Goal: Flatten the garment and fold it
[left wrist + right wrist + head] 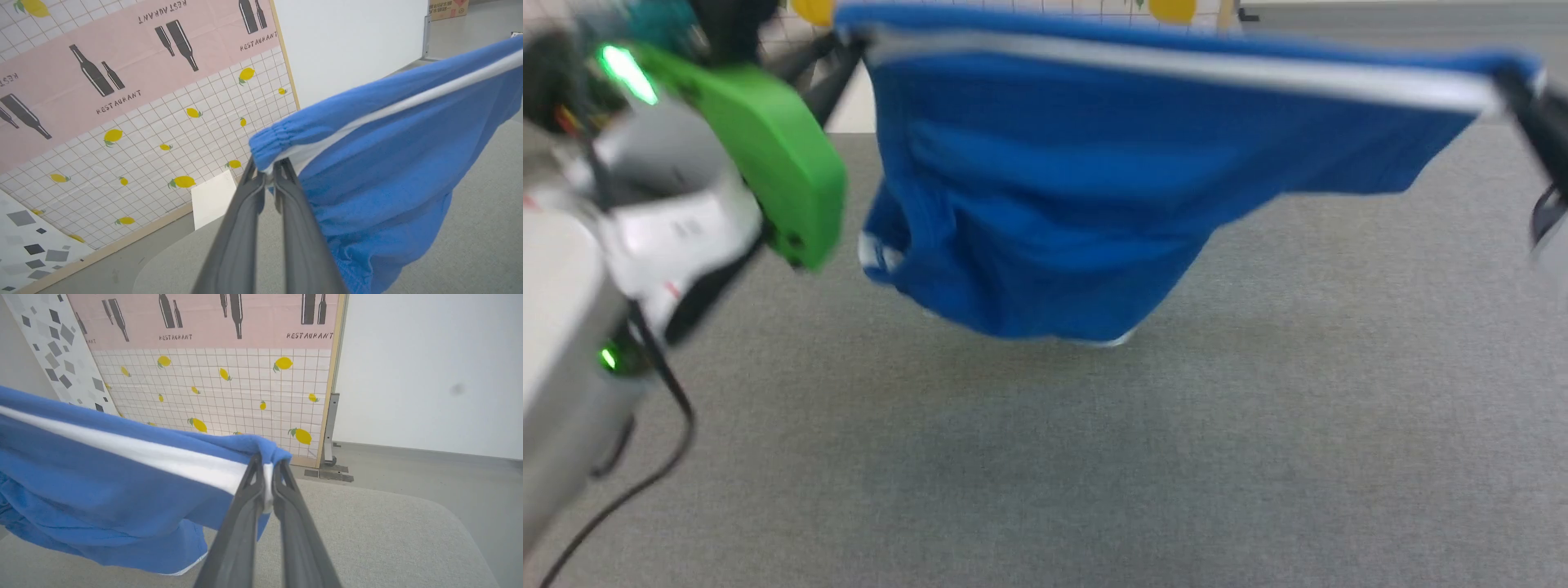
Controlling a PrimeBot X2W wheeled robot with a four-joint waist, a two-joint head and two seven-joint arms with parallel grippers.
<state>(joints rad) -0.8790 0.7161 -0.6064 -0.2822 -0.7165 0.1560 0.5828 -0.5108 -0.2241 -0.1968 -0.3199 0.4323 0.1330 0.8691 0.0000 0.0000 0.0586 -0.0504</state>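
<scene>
The royal-blue shorts (1045, 204) hang in the air above the grey desk (1258, 457), stretched sideways between the two arms so that their upper edge runs as a nearly straight line with a white stripe (1176, 69) along it. The left end effector (267, 173) is clamped on one end of that edge: in the left wrist view its two dark fingers (245, 220) pinch together on the fabric just under the gathered elastic waistband (278, 139), where the stripe begins. The right end effector (267, 473) is clamped on the other end, its fingers (241, 522) squeezed onto the white stripe with a small fold of blue cloth bunched over the tips. Below the taut edge the cloth sags in loose folds, deepest toward the robot's left, and its lowest hem hangs close over the desk; whether it touches cannot be told. A bright green cover (768, 147) on the left arm shows beside the shorts in the head view, with a black cable (662, 457) trailing beneath it. Behind the desk stands a panel (229, 388) printed with lemons on a grid and bottles on pink, next to a white wall (429, 367).
</scene>
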